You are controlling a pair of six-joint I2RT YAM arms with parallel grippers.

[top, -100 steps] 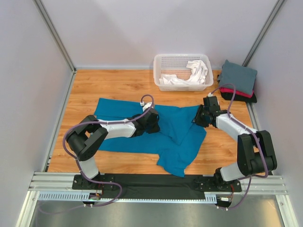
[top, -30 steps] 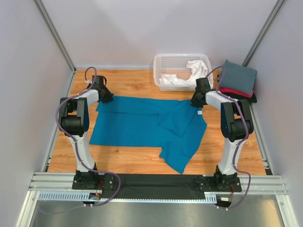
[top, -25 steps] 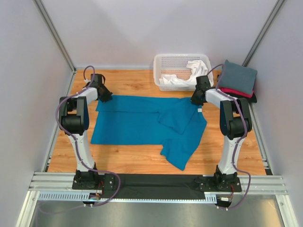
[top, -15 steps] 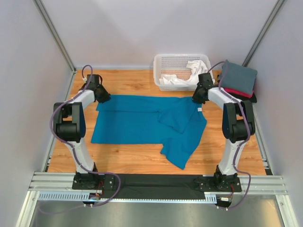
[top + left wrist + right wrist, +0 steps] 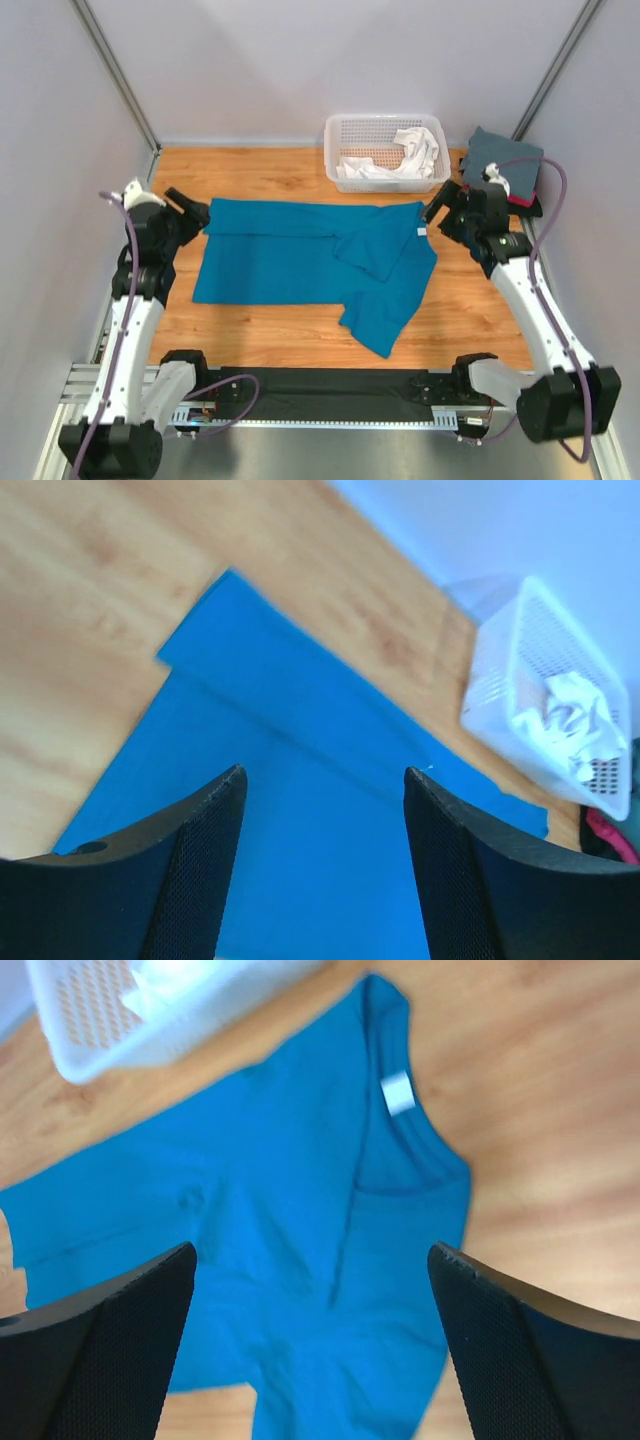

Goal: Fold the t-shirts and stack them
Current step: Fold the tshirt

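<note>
The large teal-blue cloth t-shirt (image 5: 290, 260) looks soft and matt, and its white neck label (image 5: 397, 1092) looks smooth. The wood-grain bench (image 5: 260, 175) has a smooth, faintly glossy finish. The white lattice basket (image 5: 372, 184) is hard plastic. The black pads (image 5: 200, 880) of the left claw (image 5: 322, 775) are matt and finely dimpled.

Far-right stack: the folded slate-grey t-shirt (image 5: 510, 155) and the right arm (image 5: 500, 245) hide all but thin edges of the red-pink t-shirt (image 5: 522, 199) and black t-shirt (image 5: 533, 209). In the right wrist view, the blurred white plastic lattice basket (image 5: 150, 1020) is cut off by the top edge.
</note>
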